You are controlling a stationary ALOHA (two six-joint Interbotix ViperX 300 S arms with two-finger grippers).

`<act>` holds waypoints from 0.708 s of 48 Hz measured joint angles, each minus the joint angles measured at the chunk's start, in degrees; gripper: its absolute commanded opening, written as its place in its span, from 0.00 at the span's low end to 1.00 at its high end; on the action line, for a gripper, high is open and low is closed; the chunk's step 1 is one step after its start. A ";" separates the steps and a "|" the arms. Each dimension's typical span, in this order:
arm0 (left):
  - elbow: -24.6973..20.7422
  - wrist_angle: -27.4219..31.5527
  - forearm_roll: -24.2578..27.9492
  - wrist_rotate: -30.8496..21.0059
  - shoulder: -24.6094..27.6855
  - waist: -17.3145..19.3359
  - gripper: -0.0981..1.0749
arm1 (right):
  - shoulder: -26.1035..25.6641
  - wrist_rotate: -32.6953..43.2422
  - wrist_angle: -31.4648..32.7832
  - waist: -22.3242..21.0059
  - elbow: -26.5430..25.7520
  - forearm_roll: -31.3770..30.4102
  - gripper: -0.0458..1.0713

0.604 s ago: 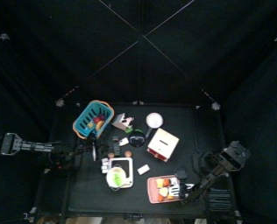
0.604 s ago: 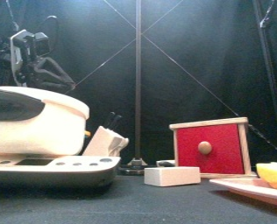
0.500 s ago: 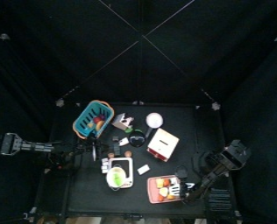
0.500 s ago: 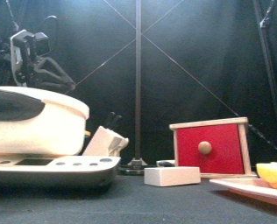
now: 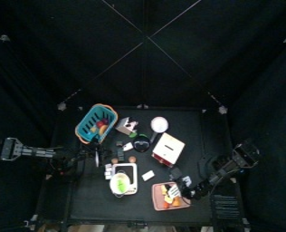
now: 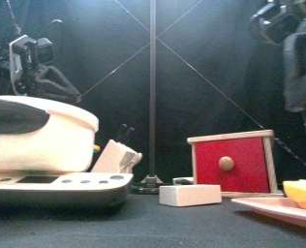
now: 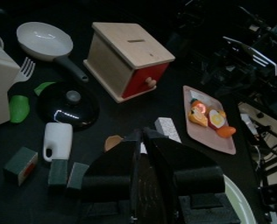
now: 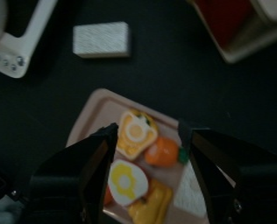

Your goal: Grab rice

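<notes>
A pink tray [image 8: 94, 131] of food lies at the table's front, seen also in the top view [image 5: 166, 197]. It holds yellow and orange pieces [image 8: 135, 131] and a pale patch [image 8: 196, 199] that may be the rice. I cannot tell for sure. My right gripper [image 8: 152, 162] hangs open just above the tray, jaws either side of the food, touching nothing. In the top view it [image 5: 186, 190] is at the tray's right edge. My left gripper [image 7: 147, 149] rests shut and empty at the table's left [image 5: 71, 161].
A red box with a tan top [image 5: 167, 149] stands behind the tray. A white block [image 8: 102, 39] lies beside the tray. A white cooker [image 6: 40, 136] fills the front left. A blue basket [image 5: 95, 122] and a white frying pan [image 5: 160, 124] stand at the back.
My right arm has risen from low at the pink tray's right side to above it, and now shows at the front view's upper right. The left arm has not moved.
</notes>
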 measured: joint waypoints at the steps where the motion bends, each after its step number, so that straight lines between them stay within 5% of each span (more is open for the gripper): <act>1: 0.00 0.00 0.00 0.00 0.00 0.00 0.56 | 0.18 -2.11 -1.67 -0.97 -0.09 -0.09 0.85; 14: 0.53 0.00 -0.62 -0.09 0.00 -0.09 0.56 | 5.27 -26.28 -14.77 -10.63 -2.72 -0.26 0.86; 34: 0.70 0.00 -1.41 -0.09 0.00 0.00 0.56 | 12.66 -43.07 -18.19 -14.68 -5.27 0.35 0.89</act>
